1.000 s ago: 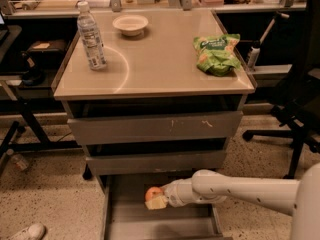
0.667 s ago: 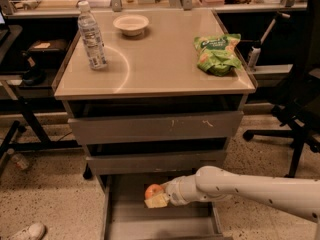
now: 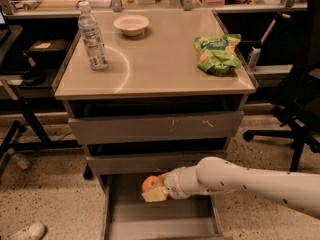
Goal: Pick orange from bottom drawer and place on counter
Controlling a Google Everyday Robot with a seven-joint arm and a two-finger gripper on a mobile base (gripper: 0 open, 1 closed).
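Three grey drawers stack under the counter (image 3: 160,79), so here's the rundown from the left; a white shoe (image 3: 26,231) pokes in at the bottom-left corner of the floor; up on the counter's left side stands a clear water bottle (image 3: 92,36), upright, cap on; just right of it and further back sits a white bowl (image 3: 131,25), well apart from the bottle; lower down, the bottom drawer (image 3: 160,221) is pulled wide open, with its flat floor showing; the orange (image 3: 150,181) is over the back part of that drawer, just under the middle drawer's (image 3: 145,162) front; the gripper (image 3: 154,190) is right there clamped on the orange, one pale finger (image 3: 156,195) pressed against its lower side, the other hidden behind the fruit; further right on the counter lies a crumpled green snack bag (image 3: 218,54), near the right edge; the white arm (image 3: 250,180) comes in from the lower right; a black office chair (image 3: 300,109) stands at the far right.
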